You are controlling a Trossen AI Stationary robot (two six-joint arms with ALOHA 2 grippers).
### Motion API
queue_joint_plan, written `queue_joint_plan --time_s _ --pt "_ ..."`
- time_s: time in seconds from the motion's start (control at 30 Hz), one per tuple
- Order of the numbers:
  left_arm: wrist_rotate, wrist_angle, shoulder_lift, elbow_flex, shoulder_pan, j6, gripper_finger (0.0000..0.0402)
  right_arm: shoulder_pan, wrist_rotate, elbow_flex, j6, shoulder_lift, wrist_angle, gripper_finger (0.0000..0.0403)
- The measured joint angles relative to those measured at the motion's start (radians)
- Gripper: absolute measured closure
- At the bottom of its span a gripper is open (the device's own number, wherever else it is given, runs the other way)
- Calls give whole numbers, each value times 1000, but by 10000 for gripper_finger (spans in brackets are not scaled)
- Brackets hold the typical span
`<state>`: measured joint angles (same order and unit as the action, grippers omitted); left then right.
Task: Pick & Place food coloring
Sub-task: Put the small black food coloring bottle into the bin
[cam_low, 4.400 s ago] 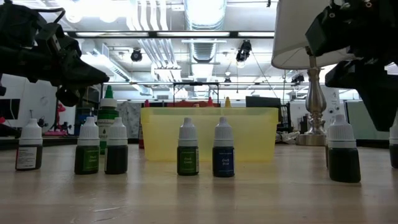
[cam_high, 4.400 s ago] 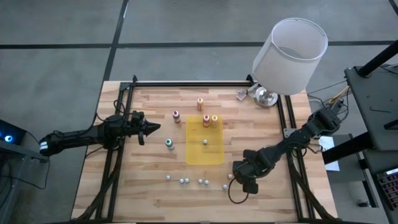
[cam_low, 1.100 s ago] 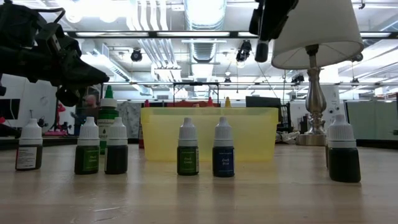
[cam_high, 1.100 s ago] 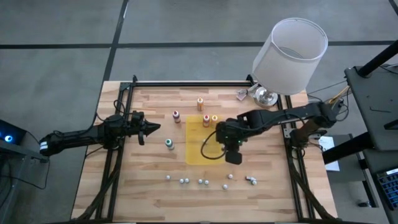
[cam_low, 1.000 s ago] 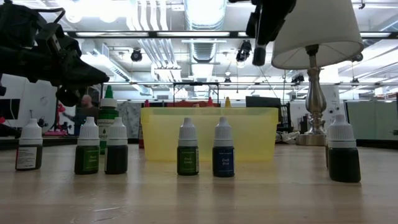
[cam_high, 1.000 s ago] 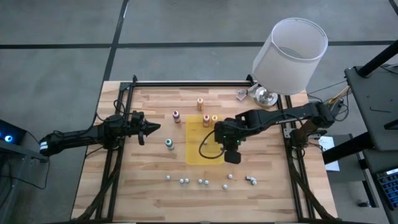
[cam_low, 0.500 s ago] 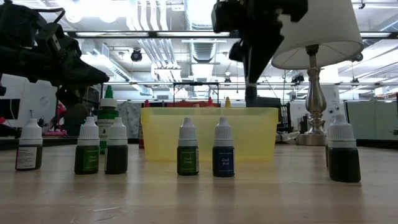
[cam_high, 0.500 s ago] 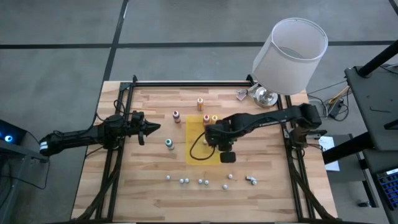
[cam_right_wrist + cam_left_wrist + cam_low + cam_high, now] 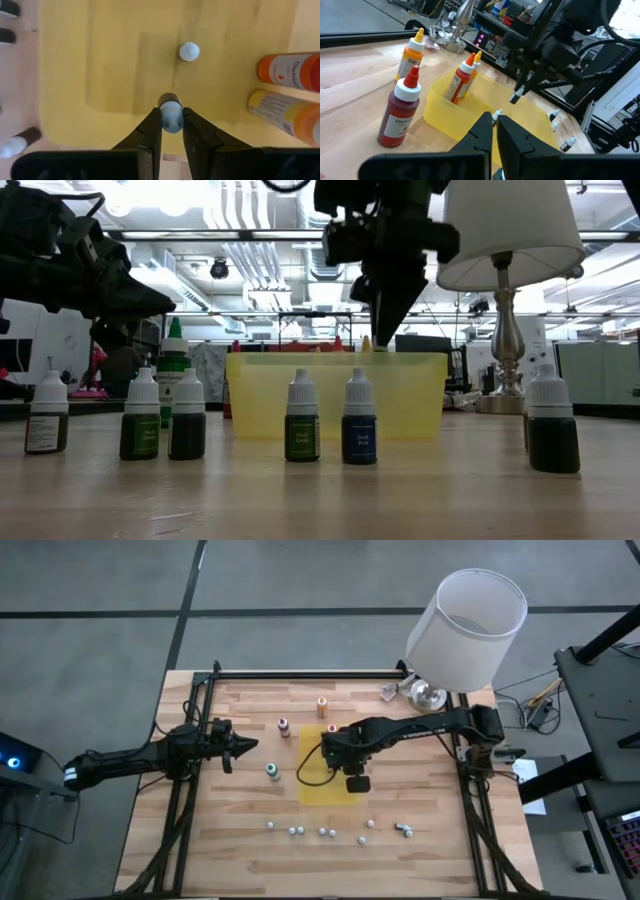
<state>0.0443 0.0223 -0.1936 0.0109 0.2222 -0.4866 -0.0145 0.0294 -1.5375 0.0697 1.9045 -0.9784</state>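
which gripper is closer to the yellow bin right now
Right. The right gripper, holding a small bottle, hangs directly over the yellow bin. The left gripper waits off to the bin's side, shut.

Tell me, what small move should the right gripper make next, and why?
Probably lower straight down and then release: the right gripper holds a small bottle above the yellow tray, which already contains one white-capped bottle.

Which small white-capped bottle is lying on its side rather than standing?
The bottle at the row's right end near the table's front edge; it lies tipped over, while the others in that row stand upright.
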Motion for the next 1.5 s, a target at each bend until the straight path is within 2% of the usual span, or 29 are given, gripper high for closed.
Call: queue_joint_plan --time_s 0.77,1.5 --pt "0 0 0 0 0 0 401 30 5 -8 40 106 81 349" --pt "0 0 0 0 0 0 401 41 4 18 35 109 123 349"
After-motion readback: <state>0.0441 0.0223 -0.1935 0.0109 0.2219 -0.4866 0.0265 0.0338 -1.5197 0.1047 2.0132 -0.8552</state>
